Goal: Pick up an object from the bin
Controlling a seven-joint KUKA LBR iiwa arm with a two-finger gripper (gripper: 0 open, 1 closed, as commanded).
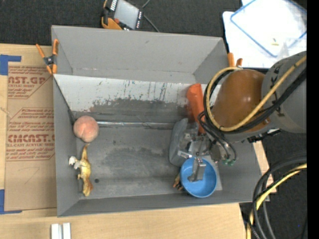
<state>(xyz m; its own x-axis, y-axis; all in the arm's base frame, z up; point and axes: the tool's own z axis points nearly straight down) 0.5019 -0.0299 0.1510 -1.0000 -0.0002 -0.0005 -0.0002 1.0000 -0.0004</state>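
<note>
- The hand [198,169] hangs over the round blue plastic bowl [207,184], seemingly dipping inside its rim; I cannot tell whether it is spread or pressed together.
- The bowl sits in the near right corner of the grey metal bin [129,158], so taking its rim looks likeliest.
- The round pinkish peach [85,127] and the yellow toy animal [84,171] lie well apart from it, by the left wall.

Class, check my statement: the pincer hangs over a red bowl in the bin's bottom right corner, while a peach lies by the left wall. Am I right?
Not quite: the camera view shows the bowl under the pincer is blue, not red. The peach does lie by the left wall.
</note>
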